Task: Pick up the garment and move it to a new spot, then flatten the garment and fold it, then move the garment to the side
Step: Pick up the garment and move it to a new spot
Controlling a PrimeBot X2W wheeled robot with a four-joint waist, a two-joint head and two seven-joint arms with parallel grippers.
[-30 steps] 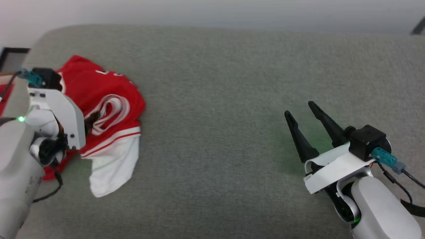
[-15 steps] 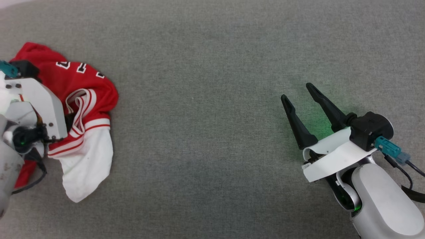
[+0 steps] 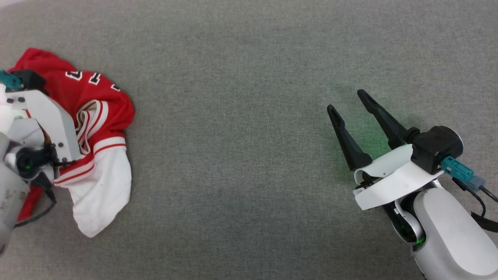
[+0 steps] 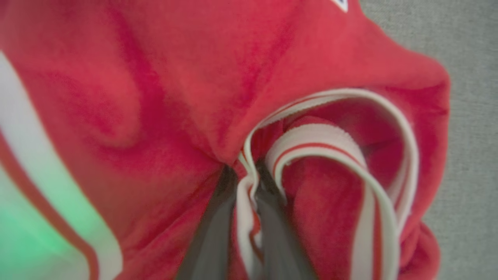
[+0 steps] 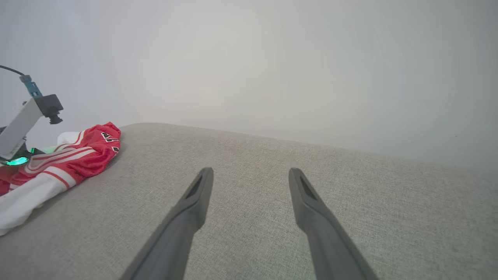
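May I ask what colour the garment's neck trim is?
White neck trim with a red stripe; best in left wrist view.

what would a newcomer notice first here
A crumpled bright red jersey shirt with white sleeves lies at the far left of the grey fabric surface. The left gripper pinches its red-and-white striped collar trim, while the right gripper hangs open at the right.

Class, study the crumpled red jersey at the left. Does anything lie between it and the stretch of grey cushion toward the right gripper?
Nothing visible does: the grey cushion between the garment and the right gripper carries no object.
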